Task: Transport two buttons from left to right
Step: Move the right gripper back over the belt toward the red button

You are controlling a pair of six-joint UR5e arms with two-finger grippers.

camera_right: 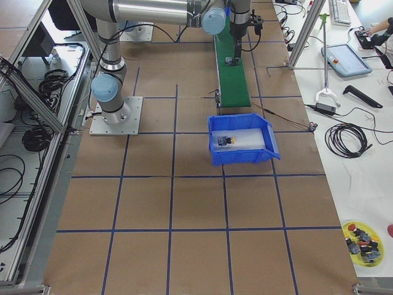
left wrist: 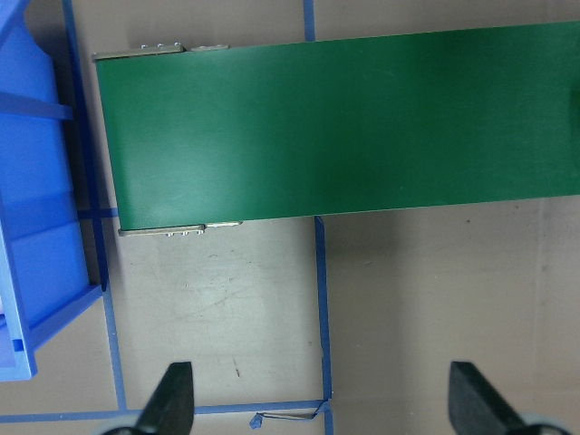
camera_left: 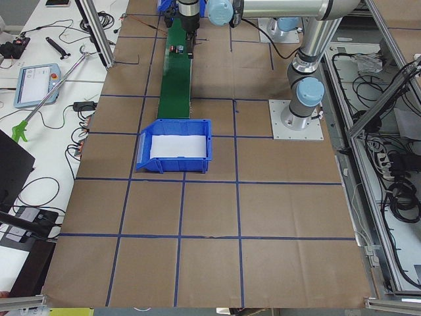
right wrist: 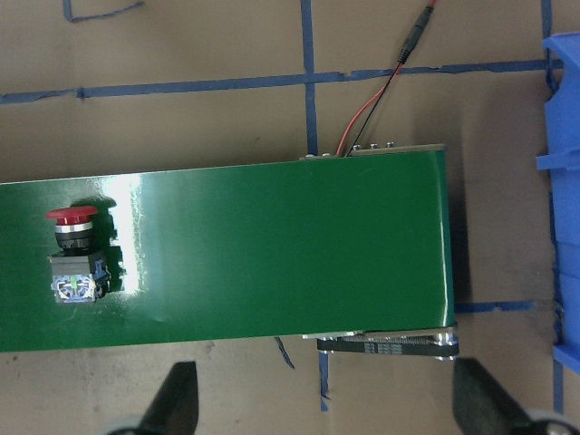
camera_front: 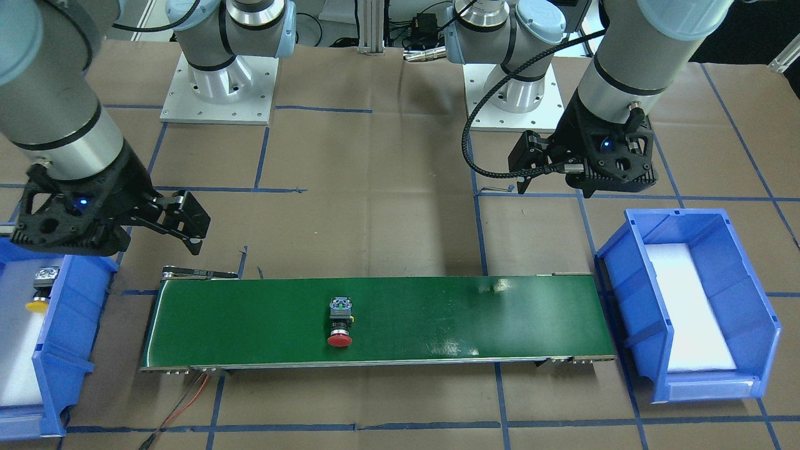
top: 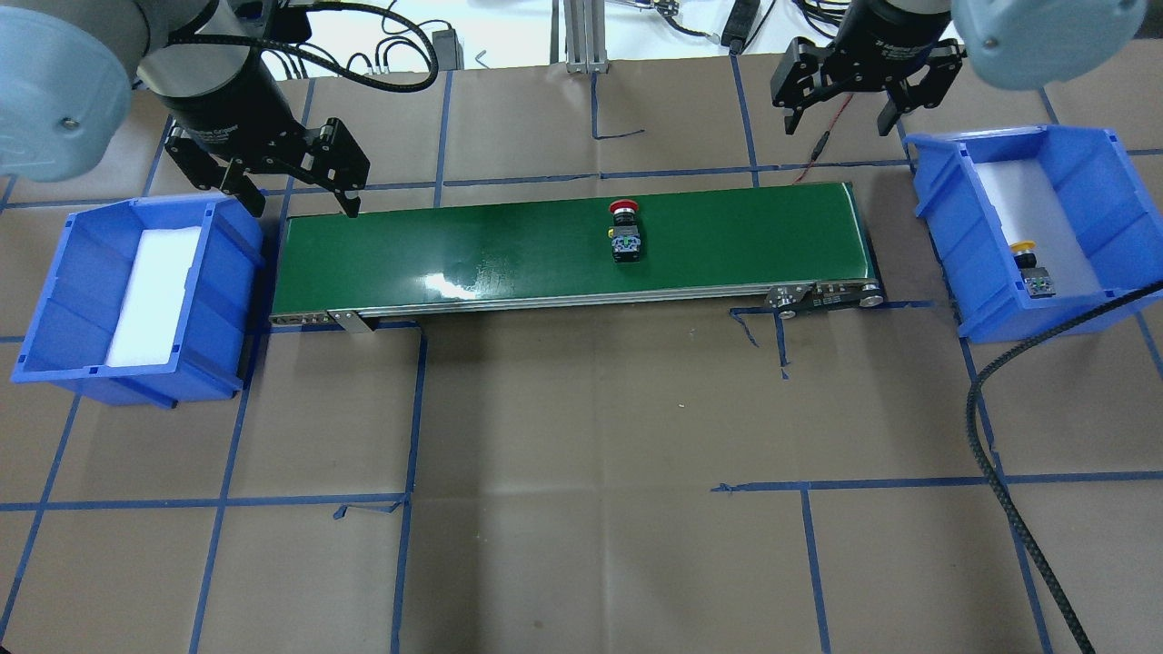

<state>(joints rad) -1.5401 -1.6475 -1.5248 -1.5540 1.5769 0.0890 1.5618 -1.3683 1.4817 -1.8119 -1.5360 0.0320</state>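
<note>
I judge the red button light, rigid, slick-capped: pinch its squarish body; right claw and left claw both spread, empty.

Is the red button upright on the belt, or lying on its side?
On its side: the red button shows cap and body end to end, flat on the belt.

Both the left arm and right arm are silver-grey tubes with pale blue plastic joint caps, bolted onto square silver base plates with screws round the edge. Matte black left gripper and right gripper, tiny blue light on each housing. Braided black cable runs along the left one.
</note>
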